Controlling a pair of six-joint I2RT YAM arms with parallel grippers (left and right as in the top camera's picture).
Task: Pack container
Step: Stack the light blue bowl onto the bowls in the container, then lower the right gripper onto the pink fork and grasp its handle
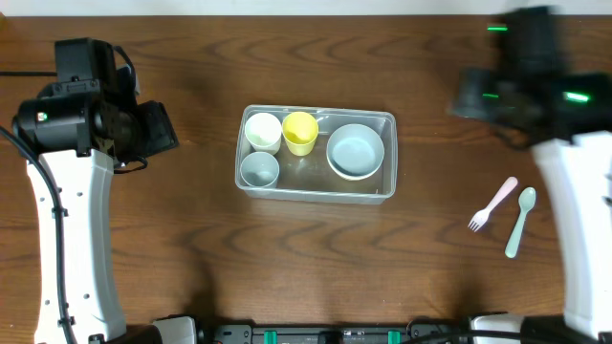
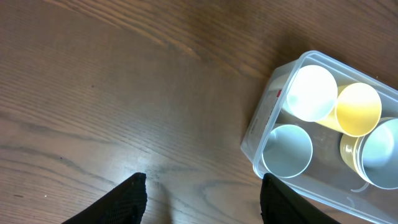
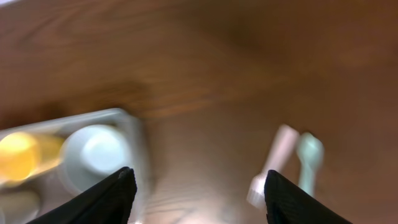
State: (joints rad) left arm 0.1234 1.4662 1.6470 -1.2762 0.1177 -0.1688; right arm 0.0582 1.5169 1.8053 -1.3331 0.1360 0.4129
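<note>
Where the dark, wood-grained bench shows from overhead, we find the container, a clear plastic rectangular tub with rounded corners and a rim, sitting at its centre. At the tub's 9 o'clock end stand three smooth round cups: a white cup at 11 o'clock, a yellow cup just beside it, and a pale-blue cup at 8 o'clock. A shallow pale-blue bowl fills the 3 o'clock end. Out at 4 o'clock from the tub, a pink fork and a mint-green spoon lie side by side on bare wood. The left jaws, black and rough-textured, hang at the tub's 9 o'clock, spread with nothing between them. The right jaws, blurred at 2 o'clock, are spread and empty too.
</note>
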